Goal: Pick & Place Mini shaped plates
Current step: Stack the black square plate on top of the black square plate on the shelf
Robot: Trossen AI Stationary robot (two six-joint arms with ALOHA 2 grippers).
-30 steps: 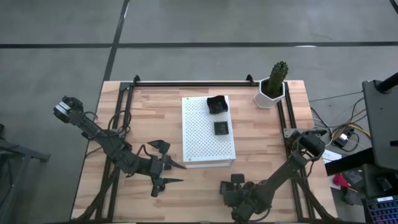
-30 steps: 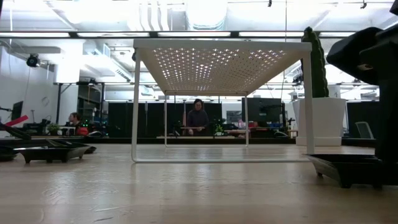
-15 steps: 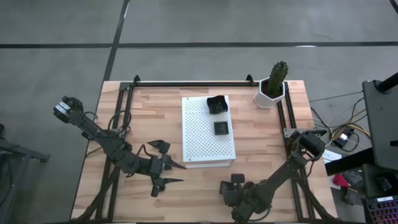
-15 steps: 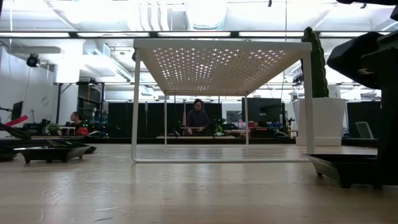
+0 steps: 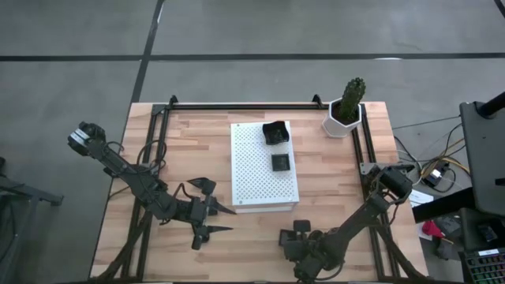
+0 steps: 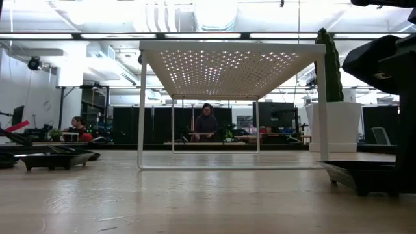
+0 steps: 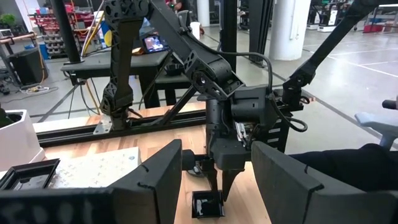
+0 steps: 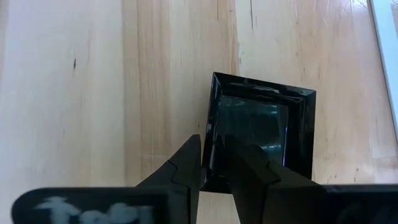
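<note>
Nearest, at the table's front edge right of centre, the right gripper points down at a small square black plate lying flat on the wood. Its two fingers are nearly together, one on each side of the plate's left rim, closing on it.

Left of that, the left gripper is held high over the wooden table, just left of the white perforated board's near corner. Its fingers are part open with nothing between them. A dark leaf-shaped plate sits just beyond it.

On the white perforated board in the middle are two more plates: a square plate near its right edge and an irregular one at its far right corner. That makes four plates visible.

Farthest, at the far right corner, stands one white hexagonal pot with a cactus.
</note>
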